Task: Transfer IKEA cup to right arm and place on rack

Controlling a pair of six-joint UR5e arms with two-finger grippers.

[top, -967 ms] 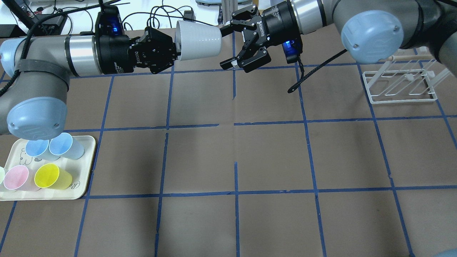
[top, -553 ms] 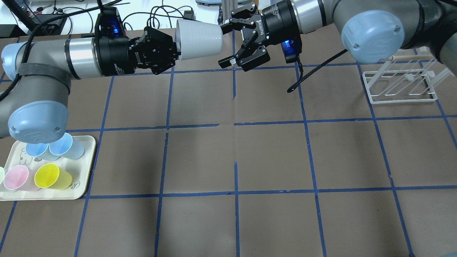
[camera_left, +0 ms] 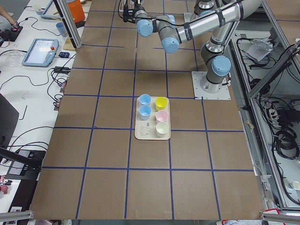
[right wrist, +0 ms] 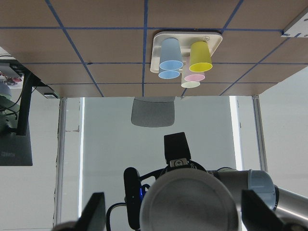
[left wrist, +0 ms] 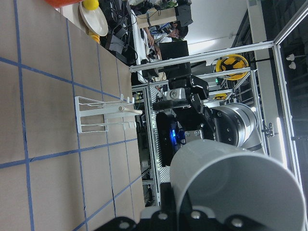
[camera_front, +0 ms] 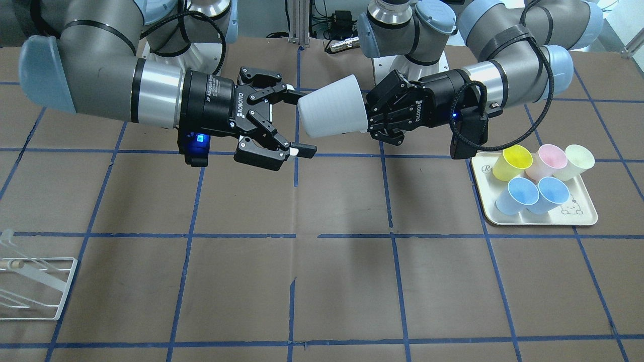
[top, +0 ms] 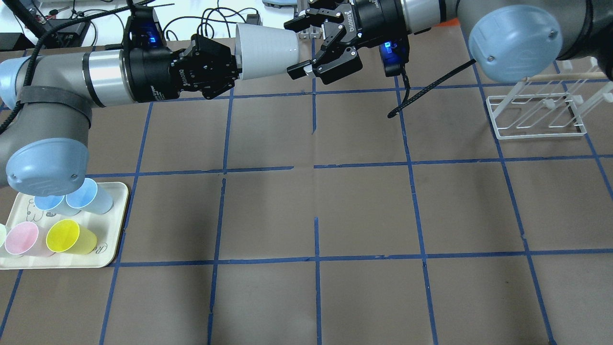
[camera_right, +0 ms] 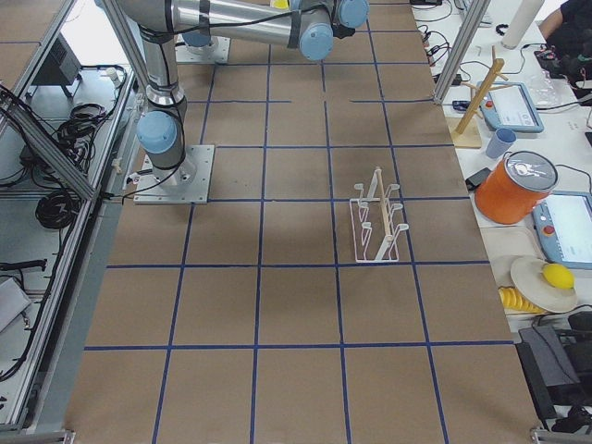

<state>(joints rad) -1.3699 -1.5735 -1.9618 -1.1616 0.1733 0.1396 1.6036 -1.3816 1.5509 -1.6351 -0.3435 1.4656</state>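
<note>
The grey IKEA cup [top: 266, 50] lies level in the air, held by its rim in my shut left gripper [top: 235, 64], base pointing at the right arm. It also shows in the front view [camera_front: 329, 113] and in the left wrist view [left wrist: 231, 187]. My right gripper [top: 296, 48] is open, its fingertips flanking the cup's base end; I cannot tell whether they touch it. In the right wrist view the cup's base [right wrist: 190, 202] sits between the two fingers [right wrist: 94, 214]. The white wire rack [top: 536, 115] stands at the far right of the table.
A cream tray [top: 115, 230] with blue, pink and yellow cups sits at the near left, partly under the left arm's elbow. A thin black spike [top: 431, 88] hangs off the right wrist. Cables and gear lie beyond the table's far edge.
My right gripper has risen a little, so its open fingers now flank the cup's base. The left gripper still holds the cup, almost unmoved.
</note>
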